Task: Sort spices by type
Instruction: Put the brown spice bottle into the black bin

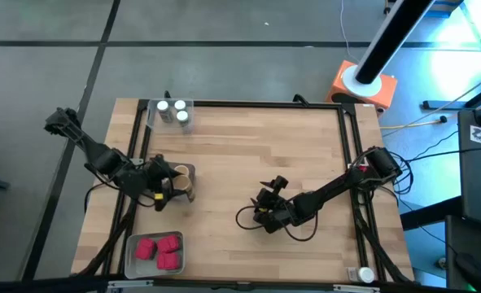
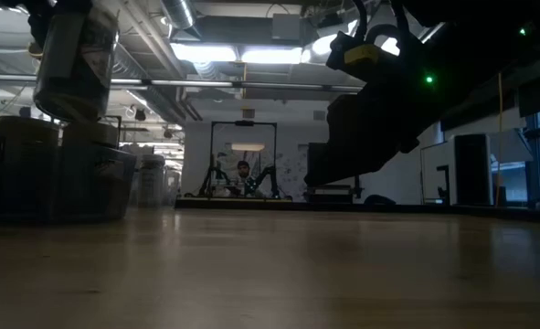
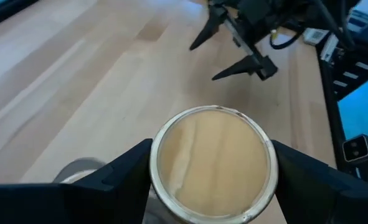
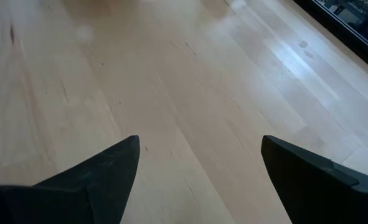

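A round spice jar with a tan lid sits between the fingers of my left gripper, which is shut on it at the table's left side. In the low view this jar hangs above a small tray that holds other jars. A few white-lidded jars stand in a clear tray at the far left. Three red boxy spices lie in a grey tray at the near left. My right gripper stands open over bare wood right of centre, holding nothing. My left gripper pinches the tan-lidded jar by its round wall just under the lid, one finger on each side. The fingers come at it slanting down from the table's left. The jar is lifted clear of the tray below, its lid up.
The wooden table top lies bare between the two arms. A black frame runs along the table's edges. My right arm's open fingers show farther off in the left wrist view. A person sits far back in the room.
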`<move>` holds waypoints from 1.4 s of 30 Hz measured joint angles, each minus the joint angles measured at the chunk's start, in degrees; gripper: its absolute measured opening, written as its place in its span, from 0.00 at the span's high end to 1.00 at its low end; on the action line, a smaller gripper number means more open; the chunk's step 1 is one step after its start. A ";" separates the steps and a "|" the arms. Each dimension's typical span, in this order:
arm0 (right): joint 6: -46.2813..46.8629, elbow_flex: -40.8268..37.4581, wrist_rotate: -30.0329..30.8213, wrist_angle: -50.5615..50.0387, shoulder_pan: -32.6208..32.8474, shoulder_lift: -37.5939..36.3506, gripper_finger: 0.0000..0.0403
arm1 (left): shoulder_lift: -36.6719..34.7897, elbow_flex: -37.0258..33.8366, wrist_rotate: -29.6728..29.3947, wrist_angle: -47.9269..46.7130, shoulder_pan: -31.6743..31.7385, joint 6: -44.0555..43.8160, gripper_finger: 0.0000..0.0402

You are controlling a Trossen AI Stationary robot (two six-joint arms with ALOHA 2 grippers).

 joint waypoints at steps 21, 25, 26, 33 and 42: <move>-0.02 0.02 0.00 0.16 -0.02 0.02 0.17 | 1.03 0.07 -2.44 -14.90 -1.58 -4.21 0.36; -0.03 0.00 0.89 0.47 -0.43 0.02 0.17 | 2.70 -1.94 -2.72 -13.61 -1.56 -4.91 0.36; -0.02 0.00 0.81 0.46 -0.51 0.02 0.17 | 3.11 -2.56 -2.95 -12.83 -1.56 -4.89 0.36; 0.02 0.00 -0.13 0.61 -0.90 0.04 0.17 | 6.68 -6.19 -5.01 -6.03 -1.56 -2.11 0.36; 0.04 0.00 -0.37 0.63 -0.87 0.04 0.17 | 10.91 -9.42 -7.70 -0.39 -1.65 -1.94 0.36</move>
